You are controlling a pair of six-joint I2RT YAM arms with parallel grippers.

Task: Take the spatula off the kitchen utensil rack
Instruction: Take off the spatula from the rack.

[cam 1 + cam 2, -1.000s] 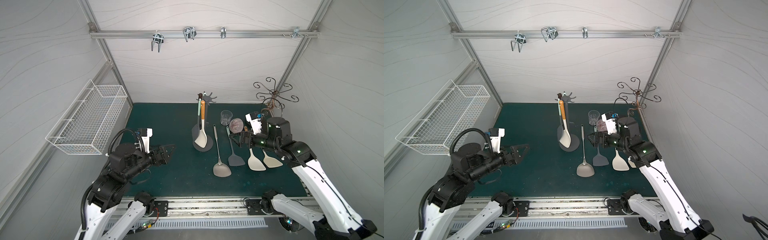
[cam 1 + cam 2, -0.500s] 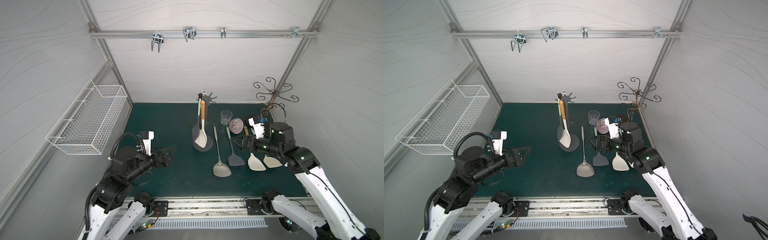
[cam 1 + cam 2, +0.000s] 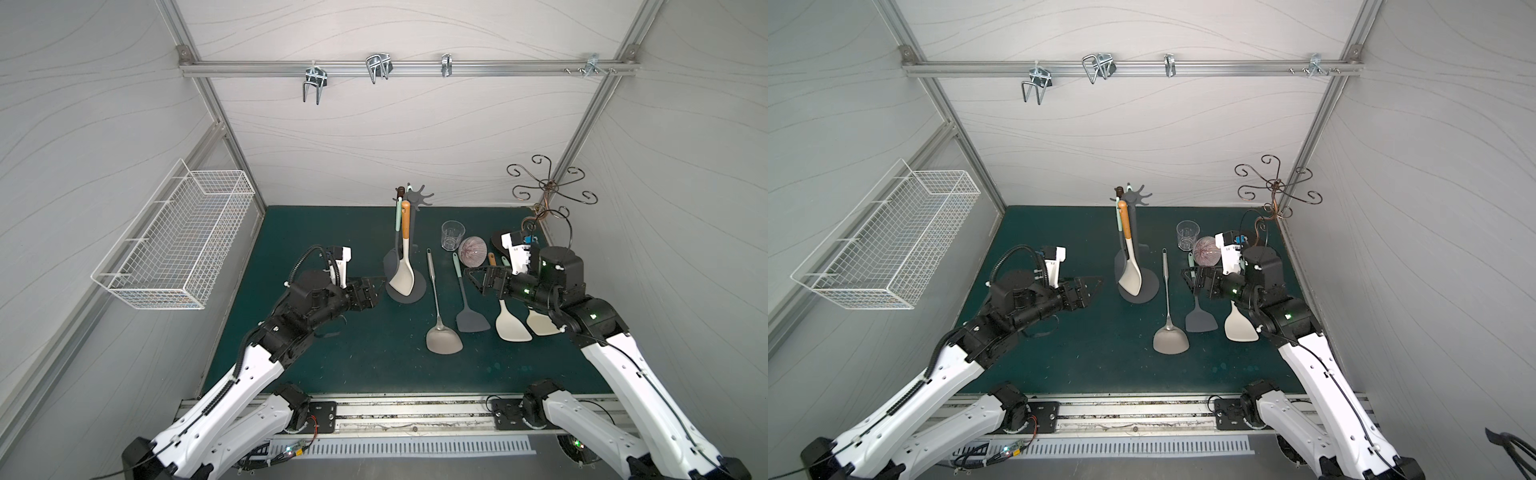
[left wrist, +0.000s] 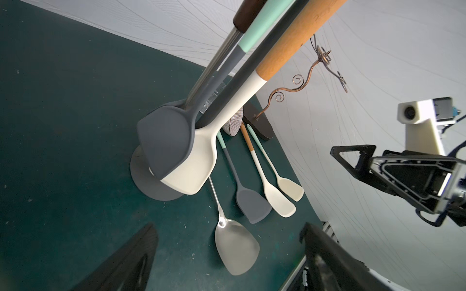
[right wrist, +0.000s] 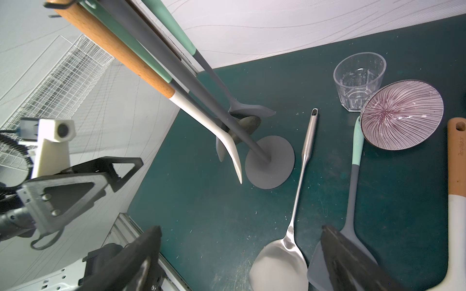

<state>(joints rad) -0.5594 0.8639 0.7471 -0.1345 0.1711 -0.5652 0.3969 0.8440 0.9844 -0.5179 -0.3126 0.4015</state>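
Bring spread left tool [image 3: 379, 286] in from 9 o'clock of kitchen utensil rack [image 3: 417, 199], pinch spatula [image 3: 402, 279] at wood handle, lift straight up (right tool [image 3: 471, 278] also spread, empty).

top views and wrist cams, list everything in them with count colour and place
kitchen utensil rack: one, dark grey, back centre of mat
hanging utensils: four it seems; cream spatula with wooden handle, two grey with mint handles, one steel with dark handle; on the rack
steel spatula: one, silver, flat on mat right of rack
grey spatula: one, mint handle, beside it
cream spatulas: two, wooden and mint handles, under right arm
glass tumbler: one, clear, behind them
bowl: one, purple-striped, beside tumbler
wire stand: one, bronze, back right corner
wire basket: one, white, left wall
hooks: four, silver, top rail
mat: one, dark green
left gripper: black, open, near rack base
right gripper: black, open, over lying spatulas
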